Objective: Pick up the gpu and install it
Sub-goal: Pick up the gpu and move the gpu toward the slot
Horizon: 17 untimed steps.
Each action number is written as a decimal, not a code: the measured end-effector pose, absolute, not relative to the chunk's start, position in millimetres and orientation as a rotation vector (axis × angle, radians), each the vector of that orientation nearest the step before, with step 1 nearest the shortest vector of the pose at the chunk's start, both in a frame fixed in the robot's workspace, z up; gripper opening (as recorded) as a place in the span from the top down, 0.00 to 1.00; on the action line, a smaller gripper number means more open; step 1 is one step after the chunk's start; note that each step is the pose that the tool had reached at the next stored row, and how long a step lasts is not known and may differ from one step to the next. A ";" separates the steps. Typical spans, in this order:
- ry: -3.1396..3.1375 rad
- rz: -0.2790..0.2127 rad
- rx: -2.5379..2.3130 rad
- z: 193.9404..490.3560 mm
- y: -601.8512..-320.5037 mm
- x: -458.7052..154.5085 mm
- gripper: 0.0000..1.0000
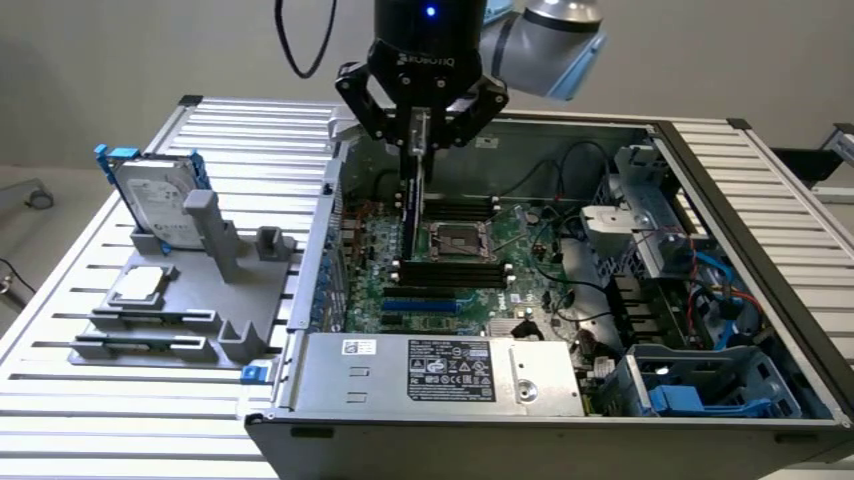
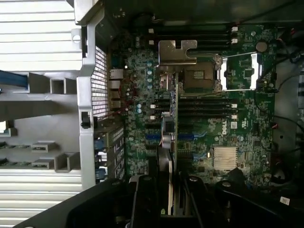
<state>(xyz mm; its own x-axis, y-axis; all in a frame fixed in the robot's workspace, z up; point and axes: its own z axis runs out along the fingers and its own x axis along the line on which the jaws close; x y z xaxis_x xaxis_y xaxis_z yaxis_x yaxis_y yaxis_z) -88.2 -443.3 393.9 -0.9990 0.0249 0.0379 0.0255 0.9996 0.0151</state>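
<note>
Black tool (image 1: 422,143) body carries "ROBOTIQ", right way up. Green motherboard (image 2: 209,128) bears "DELL". Print on the silver power-supply box (image 1: 340,385) label (image 1: 451,368) is too small to read.

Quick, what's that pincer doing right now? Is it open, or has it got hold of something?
Pincer: closed on the gpu, which it holds on edge over the motherboard.

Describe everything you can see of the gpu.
The gpu hangs upright and edge-on from the claw, which is clamped on its upper end. It is a slim dark card with a green board edge and a silvery metal part showing in the wrist view. It sits inside the open computer case, over the motherboard beside the CPU socket. Whether it touches a slot is unclear.
</note>
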 end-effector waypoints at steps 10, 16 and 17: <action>-3.104 -0.014 -0.039 376.9 -443.0 -44.1 0.74; -3.104 -0.015 -0.043 376.8 -443.1 -43.8 0.74; -3.104 -0.015 -0.044 376.9 -443.1 -43.8 0.74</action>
<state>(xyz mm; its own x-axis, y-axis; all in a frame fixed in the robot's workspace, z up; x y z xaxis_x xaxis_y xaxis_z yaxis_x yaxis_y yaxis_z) -43.8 -443.1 376.9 -0.9989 0.0280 0.0375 0.0284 0.9996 0.0093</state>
